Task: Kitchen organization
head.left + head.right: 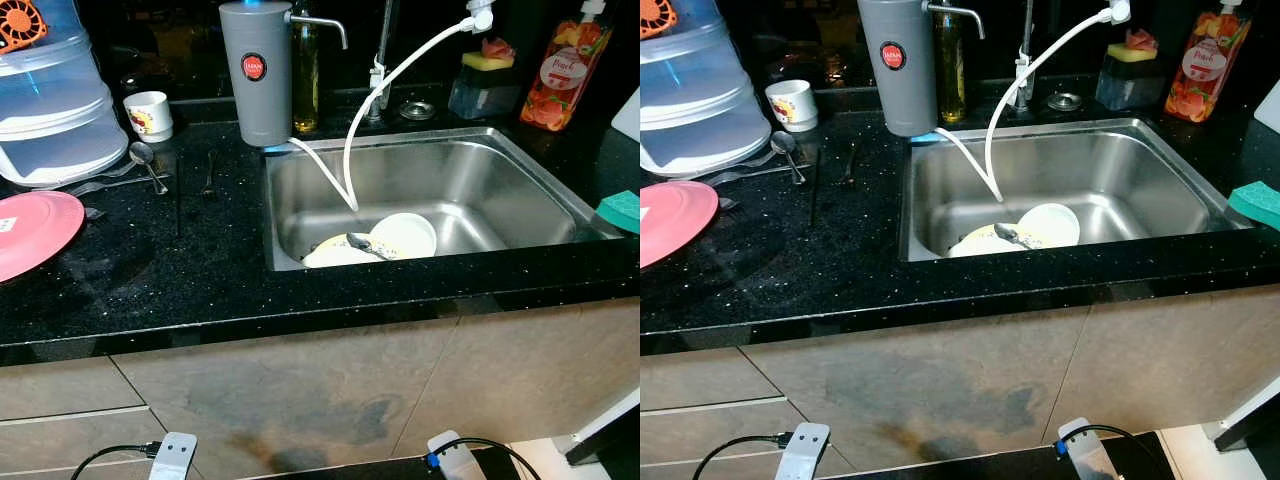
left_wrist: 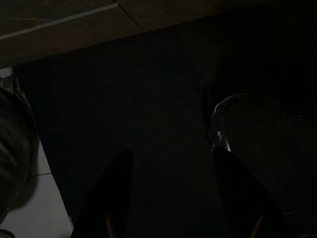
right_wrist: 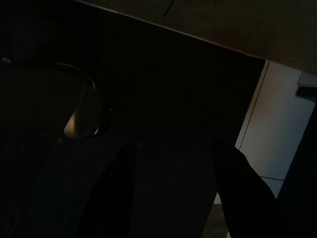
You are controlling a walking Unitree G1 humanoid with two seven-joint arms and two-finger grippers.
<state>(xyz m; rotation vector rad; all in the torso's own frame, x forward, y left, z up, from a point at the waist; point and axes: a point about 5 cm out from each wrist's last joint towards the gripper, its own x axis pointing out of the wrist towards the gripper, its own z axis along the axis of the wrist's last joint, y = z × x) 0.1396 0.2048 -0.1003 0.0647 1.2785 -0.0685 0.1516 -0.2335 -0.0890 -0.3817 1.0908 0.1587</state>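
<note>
We're facing a black speckled surface (image 1: 200, 280) with tan cabinet fronts below it.

Left to right:
- Stacked translucent food cover (image 1: 50, 100) at the far left, back of the surface.
- Pink plate (image 1: 30, 232) in front of it, cut off by the frame edge.
- Small white cup (image 1: 149, 113) near the back wall, a spoon (image 1: 146, 160) just in front, a fork (image 1: 209, 172) lying to the spoon's right.
- Grey water filter canister (image 1: 256, 72) upright at the sink's back-left corner, an oil bottle (image 1: 305, 70) just behind it.
- Steel sink (image 1: 480, 190) set into the surface. A white hose (image 1: 400, 70) drops from the tap area into the basin.
- In the basin, front-left: a plate (image 1: 335, 252) with a spoon-like utensil on it and a white bowl (image 1: 405, 235) touching its right side.
- Sponge holder (image 1: 483, 85) behind the sink, then an orange dish soap bottle (image 1: 565, 70) at the back right.
- Teal sponge (image 1: 622, 210) at the far right edge.

Both arms hang low by the cabinet. Left claw (image 2: 171, 198): fingers spread, nothing between them. Right claw (image 3: 173, 193): likewise spread and empty. Both wrist views are very dark; we make out a pale floor tile and what may be a cable connector, not sure.
</note>
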